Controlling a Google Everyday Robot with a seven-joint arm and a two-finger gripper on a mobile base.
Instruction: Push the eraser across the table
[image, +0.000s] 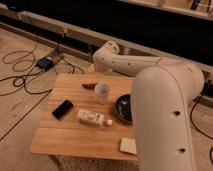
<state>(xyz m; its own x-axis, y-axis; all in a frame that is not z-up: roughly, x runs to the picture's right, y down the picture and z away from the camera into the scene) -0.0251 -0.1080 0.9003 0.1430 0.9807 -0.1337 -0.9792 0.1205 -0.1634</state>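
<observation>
A small white flat square block (128, 145), which looks like the eraser, lies near the front right corner of the wooden table (60, 137). My white arm (162, 115) rises large at the right and bends left over the table's far edge, ending at a rounded joint (107, 52). My gripper does not show; it lies beyond that joint, behind the far edge of the table. The arm's lower part partly covers the table's right side next to the block.
On the table are a black flat rectangular item (62, 109), a white bottle on its side (93, 118), a white cup (102, 91), a red pepper-like thing (89, 85) and a dark bowl (124, 107). Cables and a blue box (45, 63) lie on the floor at left.
</observation>
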